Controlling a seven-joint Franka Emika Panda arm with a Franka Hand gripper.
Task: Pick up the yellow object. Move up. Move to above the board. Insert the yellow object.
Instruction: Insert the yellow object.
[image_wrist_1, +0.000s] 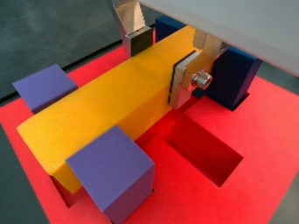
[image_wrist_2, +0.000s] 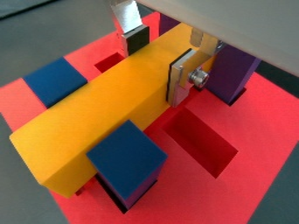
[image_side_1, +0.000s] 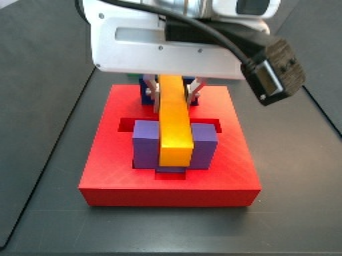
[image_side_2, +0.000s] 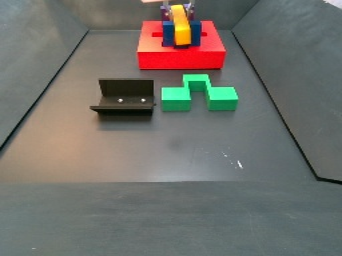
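Nearest on the dark bench floor (image_side_2: 160, 160), toward its left edge, stands the fixture (image_side_2: 123, 98), and just beside it to the right lies a green block (image_side_2: 198, 93), both well apart from the work at the far edge. There, centred along the far edge, sits the board (image_side_2: 182, 57), a red slab with recessed slots; the side view taken close up (image_side_1: 171, 185) shows two purple blocks (image_side_1: 143, 143) upright in it, flanking the yellow object (image_side_1: 175, 132), which lies lengthwise between them, its near end down in the gap. The gripper (image_side_1: 170, 88) is over the middle of the bar, under the white wrist housing, and that view shows its fingers. Both wrist views show them too: the silver plates are clamped on the yellow object (image_wrist_1: 111, 105) across its width, one finger (image_wrist_1: 187, 77) flat against one long face and the other (image_wrist_1: 136, 39) against the opposite face. In both wrist views an open recessed slot (image_wrist_2: 198, 140) lies bare in the red surface beside the bar, and blue blocks (image_wrist_2: 126, 159) stand close on either side of it.
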